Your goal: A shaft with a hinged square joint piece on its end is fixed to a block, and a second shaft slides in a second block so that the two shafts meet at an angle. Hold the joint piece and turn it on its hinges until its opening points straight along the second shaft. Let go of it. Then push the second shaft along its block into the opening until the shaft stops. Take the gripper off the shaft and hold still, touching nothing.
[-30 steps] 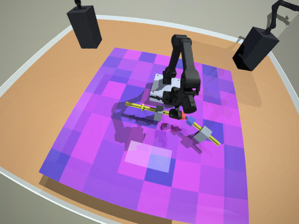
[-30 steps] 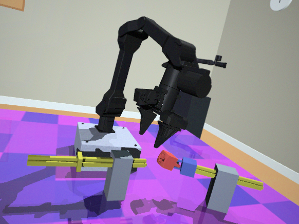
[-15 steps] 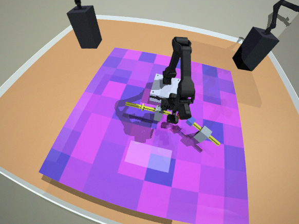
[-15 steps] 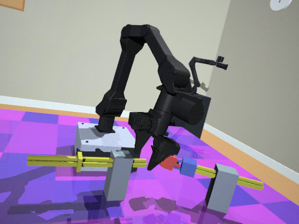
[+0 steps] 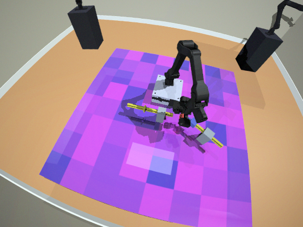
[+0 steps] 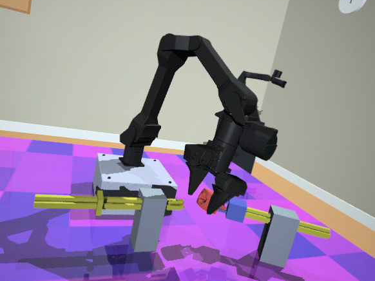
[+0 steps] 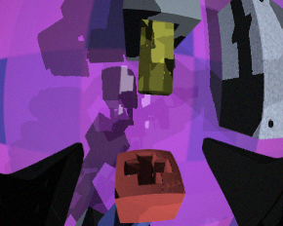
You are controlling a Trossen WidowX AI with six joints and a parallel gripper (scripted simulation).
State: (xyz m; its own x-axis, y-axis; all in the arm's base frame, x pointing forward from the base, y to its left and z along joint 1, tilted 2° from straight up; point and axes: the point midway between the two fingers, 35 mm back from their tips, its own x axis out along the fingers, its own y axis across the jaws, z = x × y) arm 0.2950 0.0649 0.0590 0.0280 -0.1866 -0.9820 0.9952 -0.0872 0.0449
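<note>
The jaws are spread wide with nothing gripped, straddling the red cross-socketed joint piece (image 5: 181, 115) (image 6: 205, 200) (image 7: 149, 207), presumably so that it can be clasped and turned. In the wrist view, the sliding yellow shaft (image 5: 135, 106) (image 6: 67, 202) (image 7: 156, 68) is seen at twelve o'clock from it.

Look here, the open gripper (image 5: 181, 115) (image 6: 200, 203) (image 7: 145, 147) has room either side of the red joint piece (image 5: 181, 115) (image 6: 204, 200) (image 7: 149, 207), with a visible gap by each finger in the wrist view. From the red piece in that view, the yellow sliding shaft's tip (image 5: 170, 114) (image 6: 177, 204) (image 7: 156, 63) juts in at twelve o'clock, its grey block (image 5: 161, 115) (image 6: 148, 220) (image 7: 187, 17) behind, and the pale base (image 5: 179, 87) (image 6: 103, 161) (image 7: 273, 88) bulks at two. Outside view: open air towards nine, up to that tip; at four, the blue piece (image 5: 193, 122) (image 6: 236, 210) and the second grey block (image 5: 205, 136) (image 6: 279, 236) bar the way.
</note>
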